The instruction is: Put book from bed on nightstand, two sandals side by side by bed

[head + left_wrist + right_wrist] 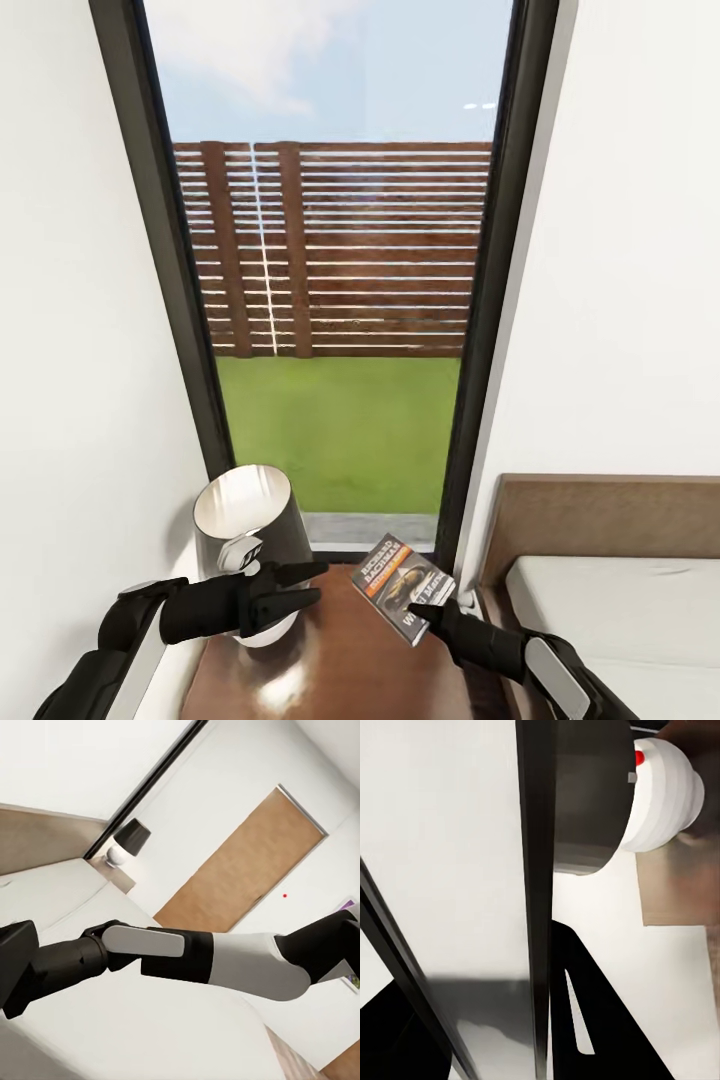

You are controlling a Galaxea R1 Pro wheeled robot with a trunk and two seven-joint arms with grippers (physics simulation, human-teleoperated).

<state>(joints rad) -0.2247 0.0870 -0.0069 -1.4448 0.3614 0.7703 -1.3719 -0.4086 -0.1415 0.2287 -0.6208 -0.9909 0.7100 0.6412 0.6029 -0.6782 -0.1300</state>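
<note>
- The right gripper [425,612] is pinching the near corner of the book [402,586] and holding it over the nightstand [350,670], between the lamp [252,540] and the headboard [610,510]. Whether the book is already resting on the wood or hanging just above it is not clear.
- The left gripper [305,585] is hovering in front of the lamp with its fingers parted a little, gripping nothing.
- Risk: the book is sitting near the nightstand's far right corner, beside the window frame [480,400] and the gap by the bed [620,620]. If it is being let go tilted or too far over, it could slide off that edge.
- Risk: the left gripper is nearly touching the lamp, so a careless swing could be knocking it over.
- Open room: bare wood is lying in the middle and near part of the top, between the two arms; that looks the safer landing spot.
- The wall is closing in on the left, and the bed on the right.
- The sandals are awaiting their turn.
</note>
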